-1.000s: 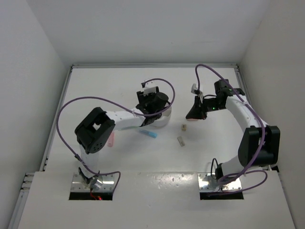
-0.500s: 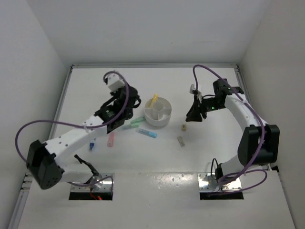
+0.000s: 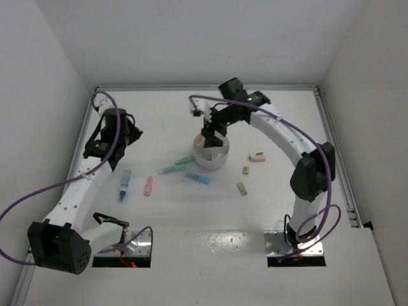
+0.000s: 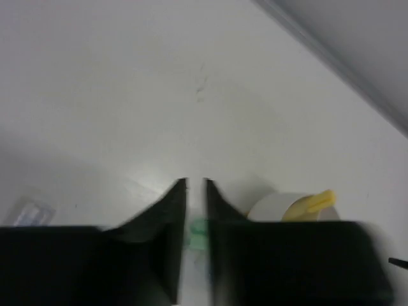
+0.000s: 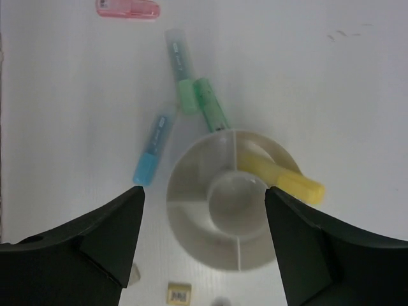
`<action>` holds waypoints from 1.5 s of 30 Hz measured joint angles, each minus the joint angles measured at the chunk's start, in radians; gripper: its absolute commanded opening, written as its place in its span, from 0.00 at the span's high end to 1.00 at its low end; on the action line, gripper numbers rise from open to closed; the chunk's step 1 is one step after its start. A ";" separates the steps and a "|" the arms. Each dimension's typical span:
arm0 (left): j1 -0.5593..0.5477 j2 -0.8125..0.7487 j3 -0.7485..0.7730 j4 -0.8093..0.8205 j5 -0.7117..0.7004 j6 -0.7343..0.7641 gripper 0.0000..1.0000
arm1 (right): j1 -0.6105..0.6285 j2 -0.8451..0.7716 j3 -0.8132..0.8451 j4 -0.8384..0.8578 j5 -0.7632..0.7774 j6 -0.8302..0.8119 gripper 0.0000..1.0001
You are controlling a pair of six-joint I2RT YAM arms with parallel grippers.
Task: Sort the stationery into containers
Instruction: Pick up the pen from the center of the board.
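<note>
Nearest on the white desk [image 3: 159, 121], the top view showed a long blue plastic marker [image 3: 124, 186] at the left. A short pink plastic marker [image 3: 148, 185] lay just right of it, and a small grey block [image 3: 241, 188] well to the right. Slightly farther lay a light blue plastic marker [image 3: 197, 178] and a small tan block [image 3: 245, 169]. Beyond them was a small pink block [image 3: 257, 157], which the right wrist view did not take in.

That wrist view looked straight down on the round white plastic organiser [image 5: 191, 185] and gave what the top view hid. A yellow plastic marker [image 5: 280, 178] lay in one wedge compartment with its end over the rim, and two green plastic markers [image 5: 209, 109] met in a V just beside the wall. The right gripper [image 5: 203, 194] hung over the organiser, fingers spread wide and holding nothing.

At the far left, the left gripper [image 4: 195, 186] stood well apart from the organiser. Only its own wrist view showed its fingers, parted by a narrow slit with nothing between them.
</note>
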 measured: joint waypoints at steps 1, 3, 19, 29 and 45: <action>0.045 0.004 -0.026 0.007 0.051 0.012 1.00 | 0.051 0.031 0.007 0.011 0.027 0.009 0.32; 0.144 0.008 -0.104 -0.002 0.145 0.028 0.70 | 0.153 0.109 0.038 0.028 0.115 0.048 0.68; 0.550 -0.059 -0.233 0.022 0.355 0.066 0.10 | 0.539 0.626 0.444 -0.011 0.427 0.129 0.34; 0.610 -0.060 -0.248 0.045 0.407 0.063 0.07 | 0.531 0.662 0.439 0.060 0.557 0.141 0.32; 0.610 -0.072 -0.248 0.056 0.424 0.063 0.07 | 0.520 0.748 0.520 0.064 0.575 0.141 0.42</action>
